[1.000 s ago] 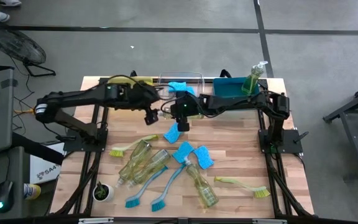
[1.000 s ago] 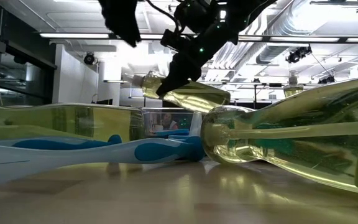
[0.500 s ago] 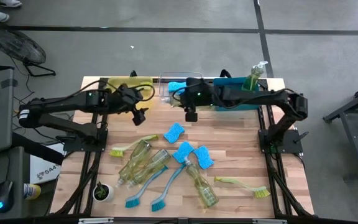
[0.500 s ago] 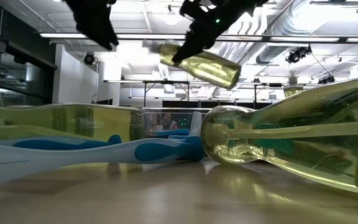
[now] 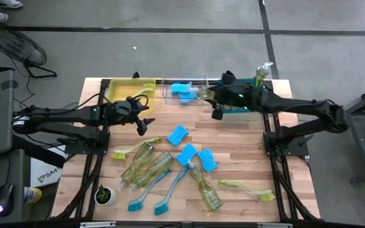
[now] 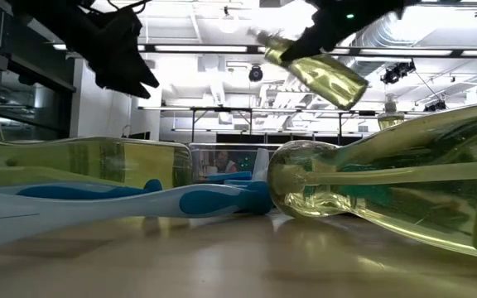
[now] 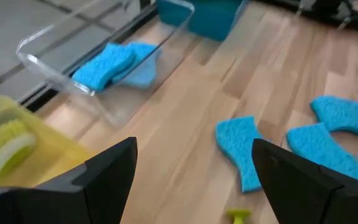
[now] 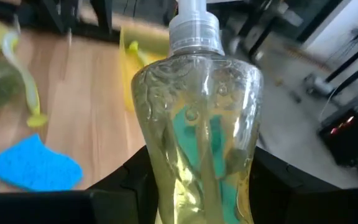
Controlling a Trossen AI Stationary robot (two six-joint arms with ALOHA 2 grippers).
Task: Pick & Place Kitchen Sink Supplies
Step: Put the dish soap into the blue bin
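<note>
My right gripper (image 5: 215, 106) is shut on a clear yellow-green pump-top soap bottle (image 8: 194, 124), in the air beside the teal bin (image 5: 236, 101). A second soap bottle (image 5: 260, 79) stands in that bin. My left gripper (image 5: 142, 121) hangs open and empty above the table's left-middle. Light-blue sponges (image 5: 177, 134) (image 5: 187, 154) (image 5: 208, 159) lie flat on the wood. More bottles (image 5: 146, 166) (image 5: 206, 189) lie on their sides. Blue brushes (image 5: 170, 190) and yellow-green brushes (image 5: 127, 151) (image 5: 249, 189) lie near them. My right gripper pinches the soap bottle's body (image 8: 166, 168) between its two fingers (image 8: 114, 193), one on each opposite side. The bottle is lifted clear and tilted, its pump top (image 6: 265, 37) higher and pointing toward the table's left, its base (image 6: 356, 89) lower.
A yellow bin (image 5: 124, 88) holding a yellow-green brush, a clear bin (image 5: 198, 81) holding sponges (image 7: 114, 62) and the teal bin stand in a row along the far edge. A small potted plant (image 5: 105, 195) stands at the near left corner.
My right gripper has carried the soap bottle up and toward the table's far right, from beside the clear bin to the teal bin; the bottle has tipped, pump end higher. My left gripper has drawn back from the clear bin toward the table's left and near side.
</note>
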